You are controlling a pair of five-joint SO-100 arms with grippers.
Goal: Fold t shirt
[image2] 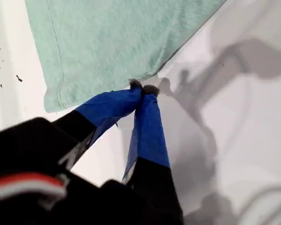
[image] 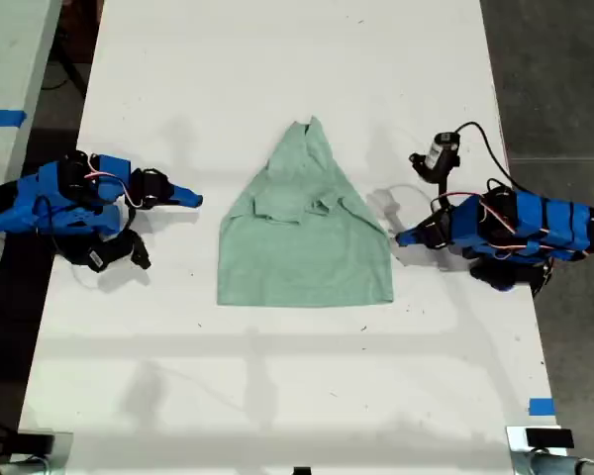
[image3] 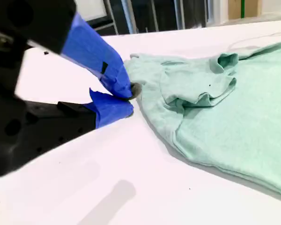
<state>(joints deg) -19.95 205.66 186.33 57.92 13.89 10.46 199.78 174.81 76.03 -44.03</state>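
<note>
Shirt: the t shirt [image: 305, 233] lies mid-table [image: 277, 396] between our 2 arms, both sleeves already turned in over the chest, so it tapers toward the collar and stays square at the hem.
First gripper: our first gripper [image2: 143, 89] sits at the exterior view's right, tips pressed together just off the cloth's side edge, nothing between them.
Second gripper: our second gripper [image3: 129, 99] is at the exterior view's left, jaws nearly closed, empty, just beside the shoulder fold.
Step, as we judge it: take the hem and fold it up to the collar.
Doing it well: open both jaws first, pinch the 2 hem corners through every layer, lift and carry together at matched height, and lay the edge down flat so the tucked sleeves stay put.
</note>
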